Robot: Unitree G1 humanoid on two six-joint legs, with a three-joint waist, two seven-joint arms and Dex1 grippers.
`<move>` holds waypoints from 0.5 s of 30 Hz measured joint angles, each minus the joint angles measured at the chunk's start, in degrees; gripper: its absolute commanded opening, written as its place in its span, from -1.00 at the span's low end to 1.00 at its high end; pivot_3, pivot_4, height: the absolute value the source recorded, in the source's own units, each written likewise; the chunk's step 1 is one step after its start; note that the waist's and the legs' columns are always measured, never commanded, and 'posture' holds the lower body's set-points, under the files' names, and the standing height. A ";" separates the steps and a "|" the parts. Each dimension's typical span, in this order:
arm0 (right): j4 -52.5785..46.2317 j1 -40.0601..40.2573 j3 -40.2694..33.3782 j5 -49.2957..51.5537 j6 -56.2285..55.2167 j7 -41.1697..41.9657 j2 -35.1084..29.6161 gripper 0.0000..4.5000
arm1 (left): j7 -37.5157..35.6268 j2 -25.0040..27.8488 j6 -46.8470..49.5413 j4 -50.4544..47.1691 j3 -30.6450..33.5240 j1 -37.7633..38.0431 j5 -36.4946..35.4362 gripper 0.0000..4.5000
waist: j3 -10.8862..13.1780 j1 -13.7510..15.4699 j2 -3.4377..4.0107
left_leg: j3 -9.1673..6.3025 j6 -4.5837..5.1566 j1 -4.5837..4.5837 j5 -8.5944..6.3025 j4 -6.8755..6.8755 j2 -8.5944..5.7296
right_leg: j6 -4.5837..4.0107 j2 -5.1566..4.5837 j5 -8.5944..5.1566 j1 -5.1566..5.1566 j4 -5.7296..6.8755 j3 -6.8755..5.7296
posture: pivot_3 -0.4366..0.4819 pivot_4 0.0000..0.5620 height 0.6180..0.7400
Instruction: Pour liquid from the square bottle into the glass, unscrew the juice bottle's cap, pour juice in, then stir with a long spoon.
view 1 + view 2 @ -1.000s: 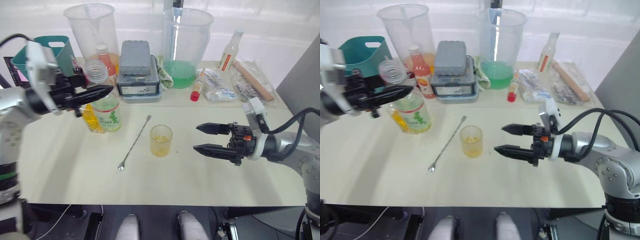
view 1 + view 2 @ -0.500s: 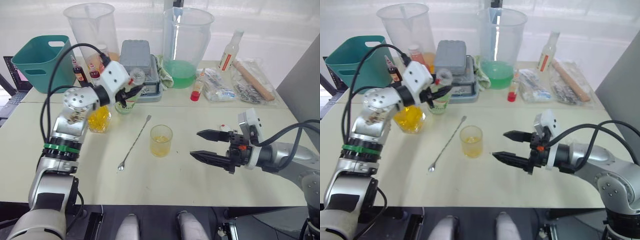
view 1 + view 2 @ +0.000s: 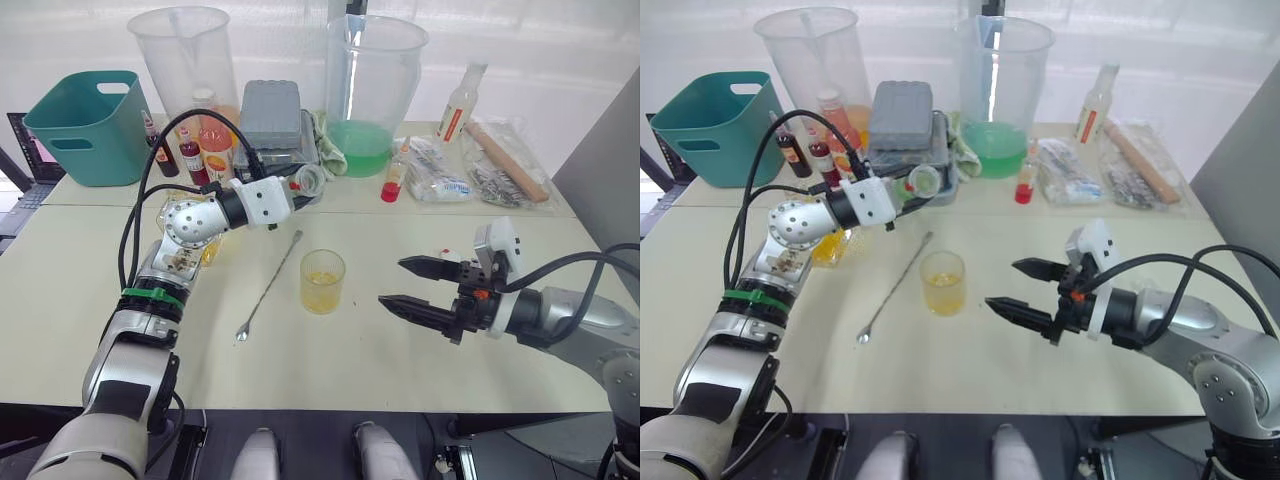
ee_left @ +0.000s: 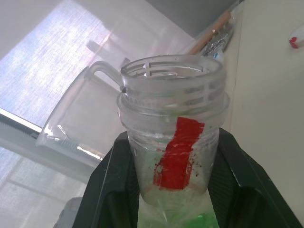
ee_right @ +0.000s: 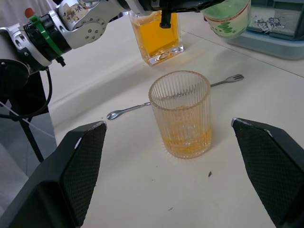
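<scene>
Juice bottle held tipped above the table, cap off.

The left gripper (image 3: 283, 193) is clamped on the bottle (image 3: 303, 182), its open mouth toward the glass (image 3: 322, 281) mid-table. The right gripper (image 3: 420, 287), fingers apart, hovers beside the glass. The cap (image 3: 444, 254) lies just behind the right gripper.

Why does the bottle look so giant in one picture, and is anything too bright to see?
In the left wrist view the juice bottle looks giant because the left tool holds it right at the camera, and the window behind it is washed out with glare. In the right wrist view the glass is sharp. In the eye views the back wall glows white.
</scene>
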 measured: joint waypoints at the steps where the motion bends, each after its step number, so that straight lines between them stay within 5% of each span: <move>1: -0.08 0.16 0.00 0.00 -0.04 -0.24 0.01 0.99 | 0.28 0.01 -1.60 0.51 -0.19 0.00 0.77 -0.35 | 0.00 0.01 0.00 | 0.00 0.00 0.00 0.00 0.00 0.00 | 0.00 0.00 0.00 0.00 0.00 0.00 | -0.05 -0.47 0.98; 15: -0.17 0.53 0.99 -0.12 -0.97 -1.48 0.06 0.99 | 12.37 3.17 -20.93 9.45 -2.33 0.00 15.81 -0.35 | 0.00 0.00 0.00 | -0.01 0.00 0.03 0.00 0.02 0.00 | 0.00 0.00 0.04 0.04 0.03 0.00 | -0.05 -0.47 0.98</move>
